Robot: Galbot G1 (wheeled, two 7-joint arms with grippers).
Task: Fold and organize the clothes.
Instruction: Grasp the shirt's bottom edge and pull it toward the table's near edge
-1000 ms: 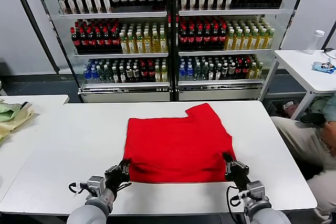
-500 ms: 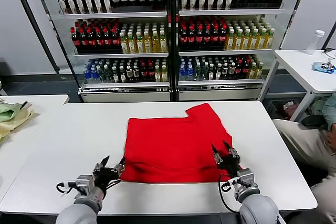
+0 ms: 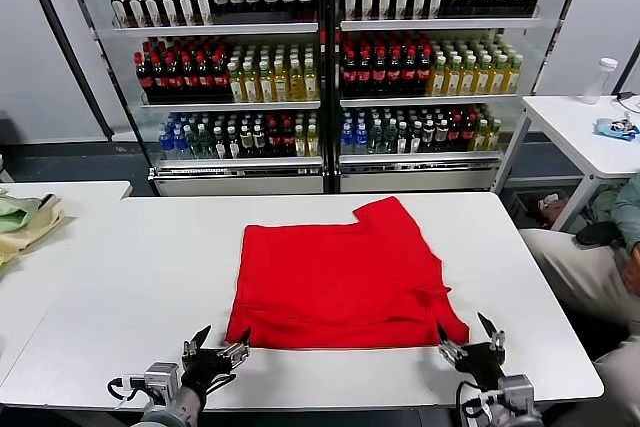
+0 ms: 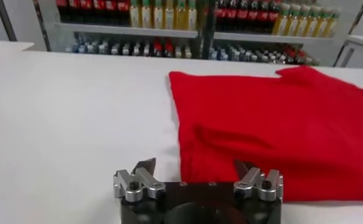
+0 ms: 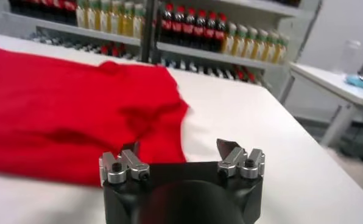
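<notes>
The red T-shirt [image 3: 342,275] lies folded flat on the white table [image 3: 130,277], one short sleeve sticking out at its far right; no print shows. It also shows in the left wrist view [image 4: 279,128] and the right wrist view [image 5: 59,109]. My left gripper [image 3: 216,349] is open and empty, just off the shirt's near left corner. My right gripper [image 3: 468,339] is open and empty, just off the near right corner. In the wrist views the left gripper [image 4: 197,165] and right gripper [image 5: 178,147] stand spread, holding nothing.
A pale green-and-yellow cloth pile [image 3: 20,219] lies on a side table at far left. Glass-fronted drink coolers [image 3: 325,67] stand behind the table. A person [image 3: 600,277] sits at right beside another white table [image 3: 580,127].
Both grippers let go of the shirt's near edge, opened and drew back toward me and outward. The shirt's near right corner now lies spread flat farther right.
</notes>
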